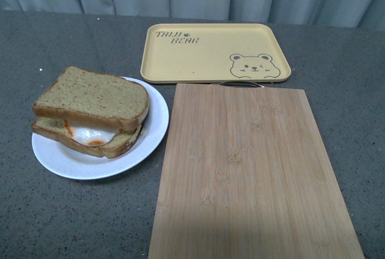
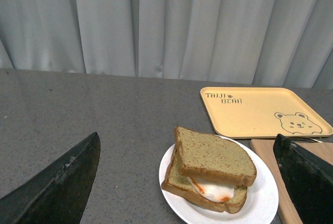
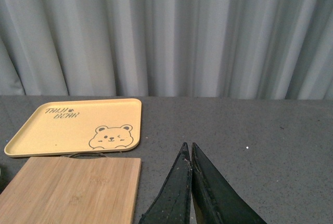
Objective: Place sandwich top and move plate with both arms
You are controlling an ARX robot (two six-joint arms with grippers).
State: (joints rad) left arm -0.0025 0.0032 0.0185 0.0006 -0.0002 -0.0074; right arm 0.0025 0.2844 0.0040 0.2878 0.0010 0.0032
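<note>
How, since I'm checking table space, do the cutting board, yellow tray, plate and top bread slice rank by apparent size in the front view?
1. cutting board
2-3. plate and yellow tray look alike; the tray sits farther back, so unranked
4. sandwich top

- Surface [image 1: 72,211]: dark grey, matt, finely speckled and grainy.
- Cutting board [image 1: 252,175]: pale wood with straight grain, smooth, with a dull sheen.
- Tray [image 1: 204,54]: yellow, smooth, matt, plastic-looking.
- Plate [image 1: 153,133]: white, smooth, faintly glossy.
- Sandwich top [image 1: 90,97]: porous matt crumb, darker crust.
- Egg [image 1: 90,134]: wet-looking, glossy.
- Curtain [image 3: 166,37]: grey cloth in soft folds.
- Right pincer [image 3: 188,151]: black, matt, hard; metal or plastic, cannot tell.
</note>
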